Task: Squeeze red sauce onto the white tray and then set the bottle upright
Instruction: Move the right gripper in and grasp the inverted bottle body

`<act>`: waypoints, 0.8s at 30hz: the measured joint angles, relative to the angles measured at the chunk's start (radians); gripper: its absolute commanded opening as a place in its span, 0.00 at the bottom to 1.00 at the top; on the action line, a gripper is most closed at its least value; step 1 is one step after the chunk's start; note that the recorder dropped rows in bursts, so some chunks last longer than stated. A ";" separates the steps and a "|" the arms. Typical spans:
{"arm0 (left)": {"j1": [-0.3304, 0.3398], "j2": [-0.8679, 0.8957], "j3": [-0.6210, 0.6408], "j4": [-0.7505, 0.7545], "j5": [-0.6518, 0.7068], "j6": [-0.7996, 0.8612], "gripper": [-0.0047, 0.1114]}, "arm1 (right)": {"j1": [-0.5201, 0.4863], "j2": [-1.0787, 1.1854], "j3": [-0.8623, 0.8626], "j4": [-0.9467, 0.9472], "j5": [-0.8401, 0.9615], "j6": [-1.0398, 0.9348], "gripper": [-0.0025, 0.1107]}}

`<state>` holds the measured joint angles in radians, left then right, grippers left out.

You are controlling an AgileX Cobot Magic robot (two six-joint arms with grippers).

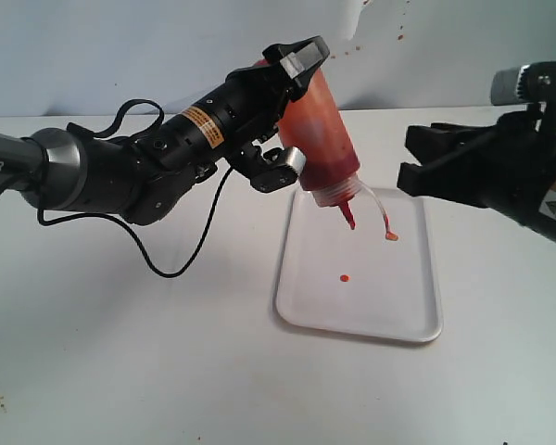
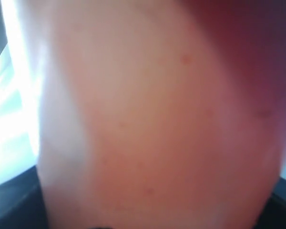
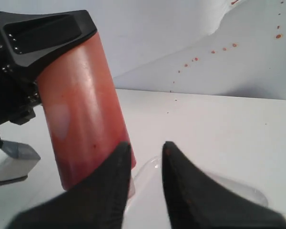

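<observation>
The bottle (image 1: 320, 130) hangs tilted, base up and red nozzle (image 1: 347, 215) down, over the far end of the white tray (image 1: 301, 311). My left gripper (image 1: 292, 116) is shut on the bottle's body. Red sauce fills the lower part of the bottle, and a small blob of it (image 1: 345, 277) lies on the tray. The clear strap with its small cap (image 1: 391, 236) dangles beside the nozzle. The left wrist view shows only the blurred bottle wall (image 2: 157, 119). My right gripper (image 1: 417, 159) hovers open to the right of the bottle, its fingertips (image 3: 121, 155) close to the bottle (image 3: 83, 114) but holding nothing.
The tray lies on a white table (image 1: 120, 371). A black cable (image 1: 167, 264) loops under the left arm. Small reddish specks (image 1: 352, 46) dot the wall behind.
</observation>
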<state>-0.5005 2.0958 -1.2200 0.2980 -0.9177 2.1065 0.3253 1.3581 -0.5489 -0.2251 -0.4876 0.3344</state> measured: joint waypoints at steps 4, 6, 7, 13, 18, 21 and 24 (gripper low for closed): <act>0.000 0.000 0.000 0.000 -0.002 0.000 0.04 | 0.000 0.058 -0.054 -0.048 0.000 -0.030 0.95; 0.000 0.000 0.000 0.000 -0.002 0.000 0.04 | 0.000 0.079 -0.075 -0.101 0.002 -0.068 0.95; 0.000 0.000 0.000 0.000 -0.002 0.000 0.04 | 0.000 0.085 -0.079 -0.121 0.002 -0.076 0.95; 0.000 0.000 0.000 0.000 -0.002 0.000 0.04 | 0.002 0.098 -0.087 -0.149 0.006 -0.077 0.95; 0.000 0.000 0.000 0.000 -0.002 0.000 0.04 | 0.002 0.114 -0.087 -0.152 0.004 -0.072 0.95; 0.000 0.000 0.000 0.000 -0.002 0.000 0.04 | 0.002 0.145 -0.088 -0.153 -0.017 -0.071 0.95; 0.000 0.000 0.000 0.000 -0.002 0.000 0.04 | 0.002 0.186 -0.088 -0.153 -0.064 -0.052 0.95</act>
<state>-0.5005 2.0958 -1.2200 0.2980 -0.9198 2.1065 0.3277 1.5440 -0.6364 -0.3785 -0.5516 0.2819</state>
